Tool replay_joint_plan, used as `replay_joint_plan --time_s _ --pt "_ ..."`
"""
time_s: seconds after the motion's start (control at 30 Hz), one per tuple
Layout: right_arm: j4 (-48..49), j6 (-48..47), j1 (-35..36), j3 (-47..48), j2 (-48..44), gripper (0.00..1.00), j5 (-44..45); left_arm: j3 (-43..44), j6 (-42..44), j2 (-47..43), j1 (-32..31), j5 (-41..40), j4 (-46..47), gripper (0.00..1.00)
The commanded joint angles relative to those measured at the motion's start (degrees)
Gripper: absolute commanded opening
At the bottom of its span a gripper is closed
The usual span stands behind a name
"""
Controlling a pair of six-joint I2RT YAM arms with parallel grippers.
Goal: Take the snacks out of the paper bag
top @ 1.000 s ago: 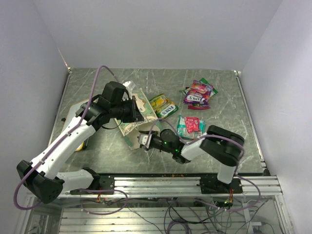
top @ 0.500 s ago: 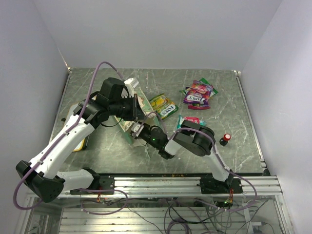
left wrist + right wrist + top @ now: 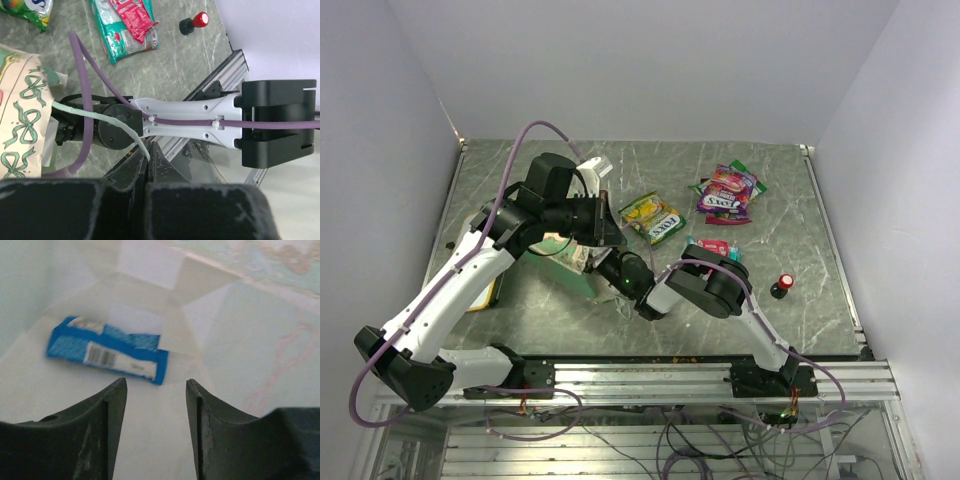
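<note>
The left hand (image 3: 148, 151) is pinched narrow on the thin pale string handle (image 3: 85, 110) of the paper bag (image 3: 22, 115). Its fingers are pressed together, with the string running up between them. The bag sits left of the middle of the counter (image 3: 790, 225), beneath the left arm. In the left wrist view its cream front with green bows faces the camera.

The right arm (image 3: 705, 288) stretches low across the counter from the right, and the right hand (image 3: 156, 386) is inside the bag's mouth, hidden in the overhead view. From the right wrist camera its 2 fingers (image 3: 112, 420) stand apart with nothing between them. They point toward 1 blue packet (image 3: 107, 356) lying flat on the bag's pale inner wall, beyond the fingertips and not touching them.

Other snacks lie outside the bag on the counter:
- A yellow-green packet (image 3: 654, 217) is just right of the bag.
- A teal-red packet (image 3: 715, 247) is beside the right arm.
- A pink-purple pile (image 3: 728, 190) lies farther back to the right.

A small red-topped button (image 3: 783, 285) stands toward the counter's right side, apart from them.
</note>
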Motion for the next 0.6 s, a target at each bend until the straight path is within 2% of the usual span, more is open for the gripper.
replay_joint_plan --time_s 0.0,0.1,0.17,0.33,0.47,0.57 --pt "1.6 3.0 -0.1 1.8 0.7 0.53 -2.2 0.2 -0.1 -0.4 0.2 5.6 2.7 0.07" --pt "-1.2 3.3 0.2 1.5 -0.1 0.55 -5.4 -0.9 -1.4 0.1 0.2 5.8 3.6 0.07" --pt "-2.9 3.3 0.5 -0.3 -1.9 0.55 -8.1 -0.6 -1.4 1.1 0.2 4.4 1.0 0.07" --pt "-5.5 5.1 1.3 -10.3 -8.5 0.56 -14.1 -2.8 -1.4 0.4 0.3 -1.0 -1.5 0.07" --pt "-2.4 8.7 1.9 -13.5 -9.0 0.55 -19.5 -3.4 -3.7 0.3 0.3 1.5 2.7 0.07" --pt "-1.1 8.6 3.1 -12.5 -7.5 0.55 -17.5 -2.2 -5.2 1.8 0.2 4.5 6.5 0.07"
